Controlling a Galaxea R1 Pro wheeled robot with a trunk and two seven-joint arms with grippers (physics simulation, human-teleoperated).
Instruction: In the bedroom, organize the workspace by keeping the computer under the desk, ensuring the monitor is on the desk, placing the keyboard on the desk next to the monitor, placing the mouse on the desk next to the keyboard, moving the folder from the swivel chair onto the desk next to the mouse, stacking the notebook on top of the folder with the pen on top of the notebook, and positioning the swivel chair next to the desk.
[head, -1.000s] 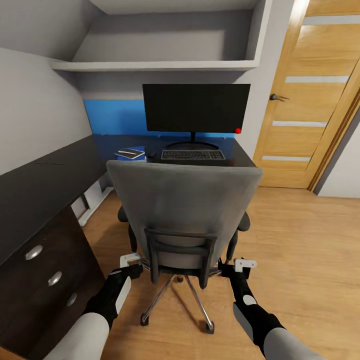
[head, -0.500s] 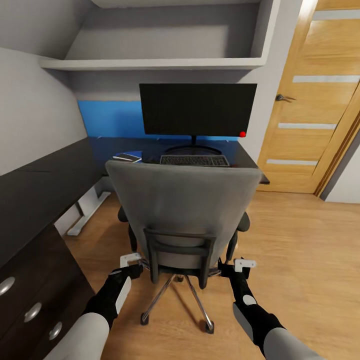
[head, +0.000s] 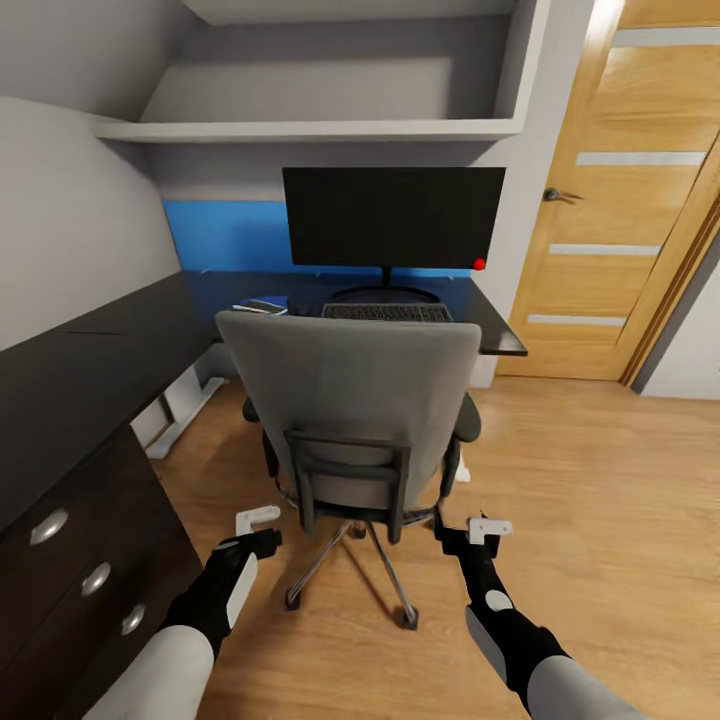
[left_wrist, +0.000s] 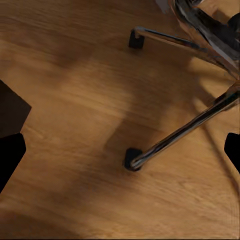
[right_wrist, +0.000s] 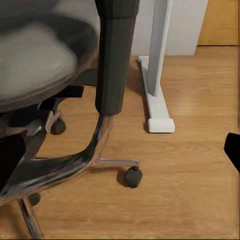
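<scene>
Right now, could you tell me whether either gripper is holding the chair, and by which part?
Nothing is held. The left gripper and right gripper both sit open behind the chair, apart from its back and base.

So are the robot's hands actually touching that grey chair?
Apart. The head view shows floor between the swivel chair and the left gripper.

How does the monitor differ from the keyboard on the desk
The monitor stands upright on a thin foot; the keyboard lies flat in front of it. The monitor is wider and a plain black screen with a red light; the keyboard shows rows of keys. Both sit on the black desk.
</scene>
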